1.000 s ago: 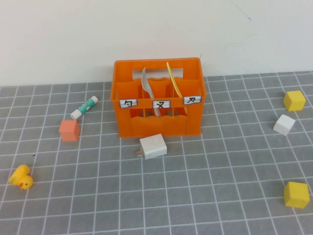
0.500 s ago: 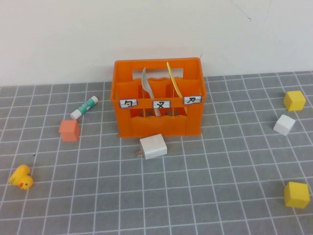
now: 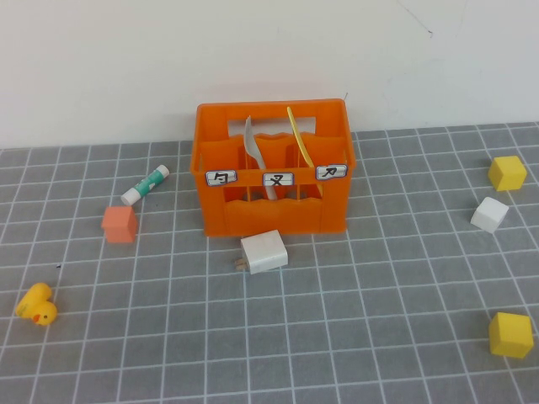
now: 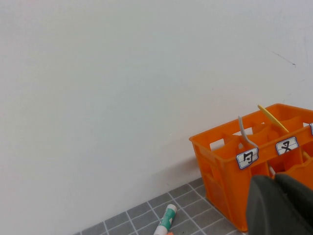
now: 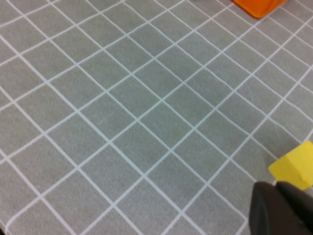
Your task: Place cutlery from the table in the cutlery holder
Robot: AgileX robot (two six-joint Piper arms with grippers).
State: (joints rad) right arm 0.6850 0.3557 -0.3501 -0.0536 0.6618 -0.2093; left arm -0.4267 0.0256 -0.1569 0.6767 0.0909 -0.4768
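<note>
The orange cutlery holder (image 3: 274,172) stands at the back of the tiled table (image 3: 337,337), by the wall. A grey fork (image 3: 251,147) leans in its middle compartment and a pale yellow knife (image 3: 296,135) leans in the right one. Both also show in the left wrist view, the fork (image 4: 243,133) and the knife (image 4: 272,117) sticking out of the holder (image 4: 230,166). My left gripper (image 4: 275,182) is shut and empty, short of the holder's left end. My right gripper (image 5: 278,187) is shut and empty above the tiles, beside a yellow cube (image 5: 296,164). Neither arm shows in the high view.
A green-and-white glue stick (image 3: 145,184) and an orange-pink cube (image 3: 120,223) lie left of the holder. A white charger block (image 3: 263,252) sits in front of it. A yellow duck (image 3: 37,305) is at front left. Two yellow cubes (image 3: 507,172) (image 3: 510,334) and a white cube (image 3: 489,214) are on the right.
</note>
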